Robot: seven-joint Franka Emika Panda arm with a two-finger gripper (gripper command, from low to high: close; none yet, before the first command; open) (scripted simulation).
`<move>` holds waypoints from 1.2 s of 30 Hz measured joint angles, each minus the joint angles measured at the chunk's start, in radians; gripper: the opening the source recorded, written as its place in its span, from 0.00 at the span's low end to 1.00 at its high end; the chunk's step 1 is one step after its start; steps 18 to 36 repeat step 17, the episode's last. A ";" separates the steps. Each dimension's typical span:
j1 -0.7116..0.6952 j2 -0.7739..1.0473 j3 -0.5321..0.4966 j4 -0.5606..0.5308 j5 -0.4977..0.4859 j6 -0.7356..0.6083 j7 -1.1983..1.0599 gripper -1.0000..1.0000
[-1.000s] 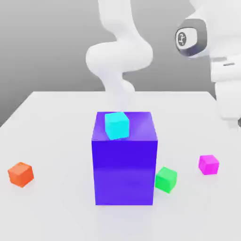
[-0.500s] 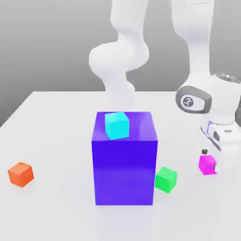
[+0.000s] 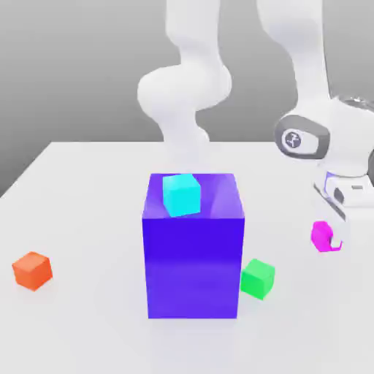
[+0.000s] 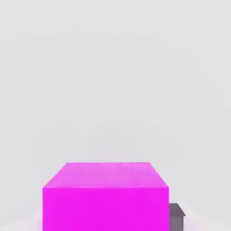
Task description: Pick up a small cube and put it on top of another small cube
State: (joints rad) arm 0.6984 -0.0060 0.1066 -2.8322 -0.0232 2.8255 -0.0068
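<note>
Gripper (image 3: 330, 235) clamped on small matte magenta-pink cube (image 3: 322, 236).
We see the cube lifted off the white table (image 3: 80, 219), beyond the small green cube (image 3: 257, 277) from the large blue-violet block (image 3: 193, 248).

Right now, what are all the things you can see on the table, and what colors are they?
Big glossy blue-violet block: one, blue-violet, middle of the white table.
Small matte cyan cube: one, cyan, on top of the blue-violet block.
Small matte green cube: one, green, on the table by the block's lower corner on the exterior view's right.
Small matte orange cube: one, orange, on the table at the exterior view's left.
Small matte magenta-pink cube: one, magenta-pink, at the exterior view's right, at the end effector.
End effector: one, white, closed around the magenta-pink cube.
</note>
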 joint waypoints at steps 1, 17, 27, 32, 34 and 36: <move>-0.030 -0.036 -0.021 -0.015 0.004 -0.021 -0.026 0.00; -0.169 0.015 -0.183 -0.099 0.029 0.112 -0.197 1.00; -0.169 0.015 -0.183 -0.099 0.029 0.112 -0.197 1.00; -0.169 0.015 -0.183 -0.099 0.029 0.112 -0.197 1.00; -0.169 0.015 -0.183 -0.099 0.029 0.112 -0.197 1.00; -0.169 0.015 -0.183 -0.099 0.029 0.112 -0.197 1.00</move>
